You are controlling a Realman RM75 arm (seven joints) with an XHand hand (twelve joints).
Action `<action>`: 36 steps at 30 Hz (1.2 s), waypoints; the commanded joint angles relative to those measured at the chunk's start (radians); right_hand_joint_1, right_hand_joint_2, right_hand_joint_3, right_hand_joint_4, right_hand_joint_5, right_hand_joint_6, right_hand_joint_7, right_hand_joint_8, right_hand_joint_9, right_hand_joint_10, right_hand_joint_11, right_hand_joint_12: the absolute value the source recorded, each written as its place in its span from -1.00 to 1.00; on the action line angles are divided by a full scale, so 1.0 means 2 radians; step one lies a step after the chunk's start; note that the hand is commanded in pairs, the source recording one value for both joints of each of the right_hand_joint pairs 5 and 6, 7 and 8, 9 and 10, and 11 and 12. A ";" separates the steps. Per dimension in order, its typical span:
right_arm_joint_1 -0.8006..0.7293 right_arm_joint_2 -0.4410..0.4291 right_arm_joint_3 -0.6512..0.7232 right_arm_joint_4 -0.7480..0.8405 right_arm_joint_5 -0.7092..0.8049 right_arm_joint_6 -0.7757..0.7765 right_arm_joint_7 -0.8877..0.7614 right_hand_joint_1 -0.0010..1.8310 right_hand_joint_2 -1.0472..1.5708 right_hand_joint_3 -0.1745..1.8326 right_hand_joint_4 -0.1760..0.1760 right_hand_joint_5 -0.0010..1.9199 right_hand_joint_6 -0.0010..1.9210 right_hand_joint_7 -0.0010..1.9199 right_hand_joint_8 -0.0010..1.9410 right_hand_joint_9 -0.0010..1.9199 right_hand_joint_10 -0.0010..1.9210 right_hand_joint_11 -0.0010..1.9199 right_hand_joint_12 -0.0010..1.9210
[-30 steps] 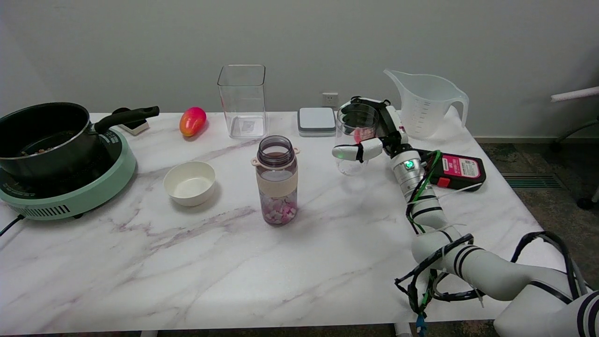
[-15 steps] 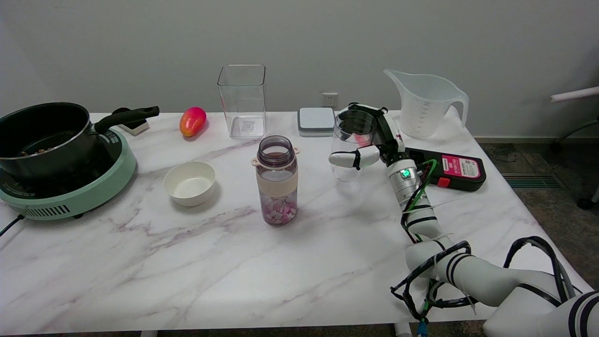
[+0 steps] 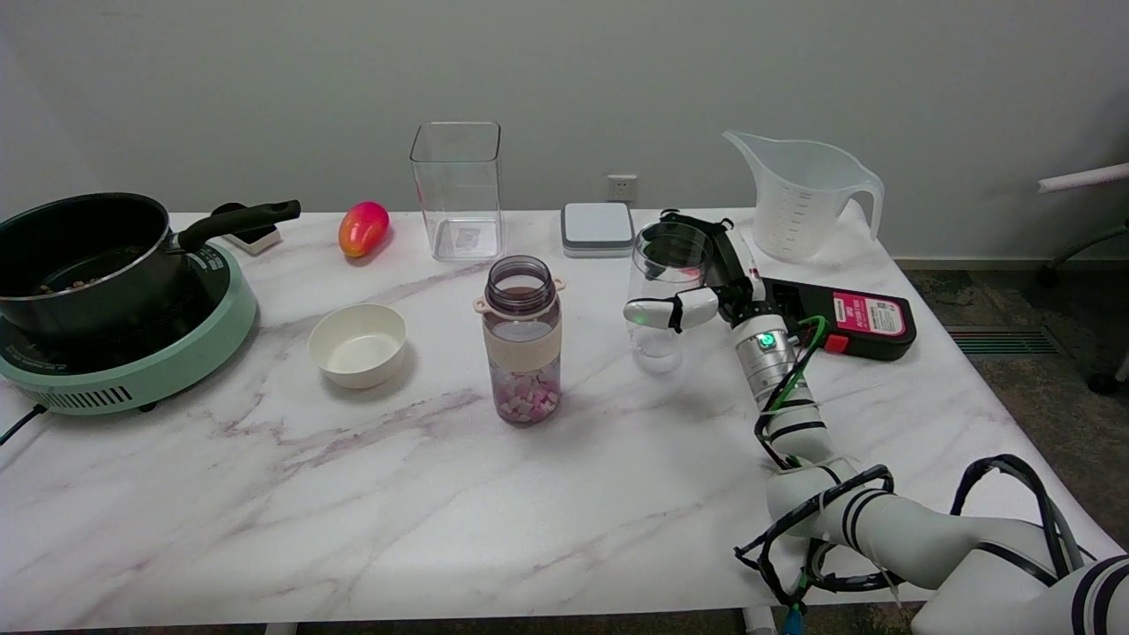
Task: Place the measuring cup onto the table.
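Measuring cup (image 3: 663, 295): clear, upright, held low over the surface (image 3: 564, 494), right of the bottle (image 3: 522, 339); whether its base touches cannot be told.
Right hand (image 3: 706, 287): fingers (image 3: 657, 311) wrapped around the cup's wall.
Risk: letting go above the surface could tip the cup; a sideways drift could knock the bottle.
Writing: pink label on the black device (image 3: 851, 319), text too small to read; graduations on the large jug (image 3: 803, 194) illegible.
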 commanded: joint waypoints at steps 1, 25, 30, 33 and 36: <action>-0.006 -0.002 0.002 -0.006 0.003 -0.012 0.007 0.49 0.72 -0.35 0.00 0.73 0.73 0.61 0.59 0.50 0.50 0.31 0.31; -0.018 -0.002 -0.003 0.000 0.000 -0.006 0.008 0.47 0.09 0.15 0.00 -0.12 -0.12 0.31 0.30 0.20 0.20 0.04 0.04; -0.019 -0.002 -0.003 0.001 -0.001 -0.006 0.008 0.49 -0.24 0.40 0.00 -0.28 -0.28 -0.03 -0.04 -0.36 -0.36 -0.24 -0.24; -0.019 -0.002 -0.003 0.002 -0.001 -0.006 0.008 0.48 -0.43 0.62 0.00 -0.34 -0.34 -0.27 -0.28 -0.39 -0.39 -0.34 -0.34; -0.011 -0.006 -0.040 0.026 -0.010 0.021 0.044 0.47 -0.56 0.68 0.00 -0.46 -0.46 -0.44 -0.45 -0.41 -0.42 -0.35 -0.35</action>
